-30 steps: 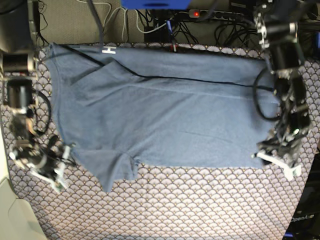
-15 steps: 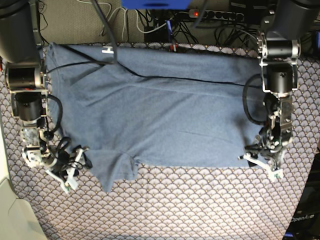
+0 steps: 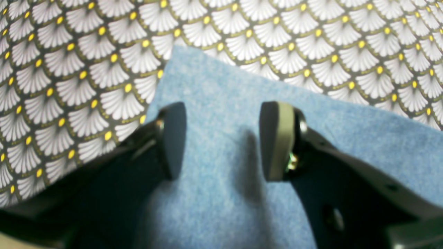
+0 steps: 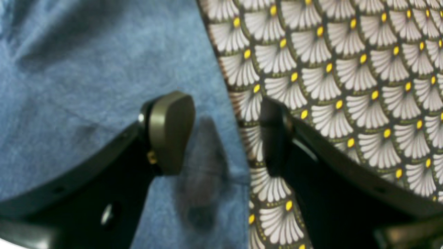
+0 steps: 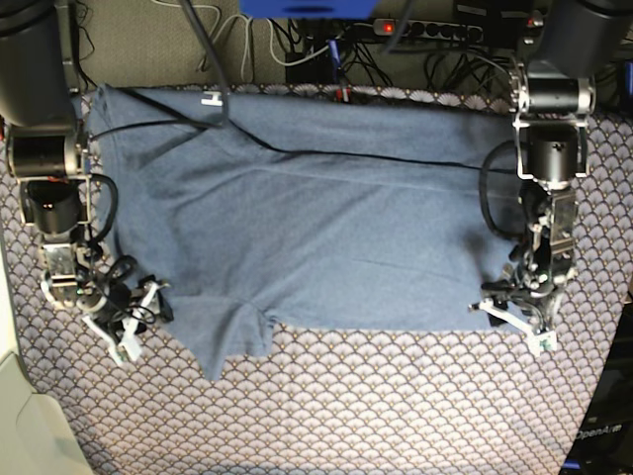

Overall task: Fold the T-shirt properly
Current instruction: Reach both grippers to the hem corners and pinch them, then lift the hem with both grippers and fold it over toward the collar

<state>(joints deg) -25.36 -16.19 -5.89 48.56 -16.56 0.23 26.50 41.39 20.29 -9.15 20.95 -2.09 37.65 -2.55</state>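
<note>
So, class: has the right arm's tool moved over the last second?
Yes. In the base view the right tool has shifted rightwards across the tablecloth, ending at the T-shirt sleeve edge.

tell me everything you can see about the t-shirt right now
The T-shirt is slate-blue heathered fabric, plain on the side that shows. It lies spread nearly flat on the scallop-patterned tablecloth, with soft creases and a short sleeve hanging toward the near edge. A thin black cable runs across its upper part. The left gripper is open over one bottom corner, both fingers above cloth. The right gripper is open and straddles the shirt's edge, one of its fingers over cloth, the other over tablecloth.
</note>
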